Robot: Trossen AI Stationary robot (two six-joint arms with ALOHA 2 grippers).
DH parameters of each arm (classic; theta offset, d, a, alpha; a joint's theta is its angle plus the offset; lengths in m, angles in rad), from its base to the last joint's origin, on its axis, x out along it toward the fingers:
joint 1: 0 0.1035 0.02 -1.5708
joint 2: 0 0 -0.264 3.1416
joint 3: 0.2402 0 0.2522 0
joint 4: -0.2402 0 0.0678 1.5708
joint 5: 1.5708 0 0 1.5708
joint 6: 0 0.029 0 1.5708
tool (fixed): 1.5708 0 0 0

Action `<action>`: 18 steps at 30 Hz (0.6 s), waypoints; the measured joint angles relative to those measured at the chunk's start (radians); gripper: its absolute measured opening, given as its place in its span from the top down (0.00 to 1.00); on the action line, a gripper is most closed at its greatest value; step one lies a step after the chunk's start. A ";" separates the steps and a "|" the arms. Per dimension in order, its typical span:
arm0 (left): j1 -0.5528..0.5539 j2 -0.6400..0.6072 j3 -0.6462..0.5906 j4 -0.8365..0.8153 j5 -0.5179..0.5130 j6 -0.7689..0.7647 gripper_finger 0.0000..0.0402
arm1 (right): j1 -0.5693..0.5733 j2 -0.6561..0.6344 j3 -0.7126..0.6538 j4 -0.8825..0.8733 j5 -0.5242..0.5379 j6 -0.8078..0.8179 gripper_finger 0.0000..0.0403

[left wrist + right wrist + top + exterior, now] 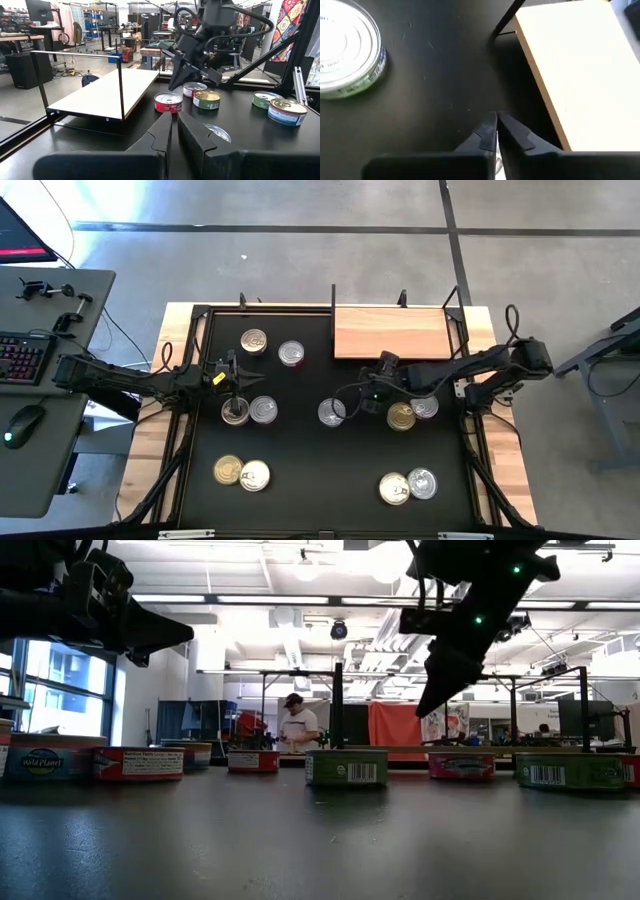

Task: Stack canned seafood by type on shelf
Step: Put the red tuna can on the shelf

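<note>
Several low round cans stand on the black mat [300, 490] in pairs, among them a gold one [254, 340], a silver one [331, 412] and a gold one [401, 416]. The wooden shelf [390, 332] at the far right has nothing on its board. My right gripper [496, 120] is shut and slants down over the bare mat beside the shelf's near left corner [520, 20], above the mat [425, 705] and between the shelf and a silver-lidded can [345, 50]. My left gripper [175, 122] is shut, level, above the left side of the mat [243, 383].
Thin black posts [121, 85] stand at the shelf's corners. A red-sided can [168, 102] and a green-sided one [206, 99] stand near my right arm. A desk with a keyboard [20, 355] is to the left of the table. A person [297, 728] stands far behind.
</note>
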 joint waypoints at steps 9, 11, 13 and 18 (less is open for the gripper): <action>0.000 0.000 0.000 -0.028 0.000 0.000 0.95 | 0.039 0.002 -0.011 -0.052 -0.096 -0.108 0.61; 0.000 0.000 0.000 -0.034 0.000 -0.003 0.95 | 0.062 0.002 -0.042 -0.022 -0.052 -0.139 0.56; 0.000 0.000 0.000 -0.037 0.000 -0.010 0.95 | 0.079 0.002 -0.078 -0.009 0.003 -0.140 0.55; 0.000 0.000 0.000 -0.046 0.000 -0.010 0.95 | 0.119 0.002 -0.198 0.070 0.106 -0.065 0.61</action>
